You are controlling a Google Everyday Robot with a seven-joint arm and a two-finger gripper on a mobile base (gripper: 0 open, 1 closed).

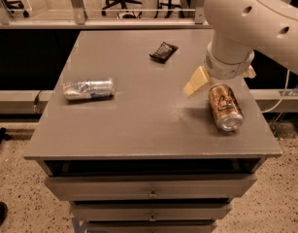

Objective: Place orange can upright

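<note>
A cream hand hangs just beside the orange can (dark-and-pale markings) on a grey table.
</note>
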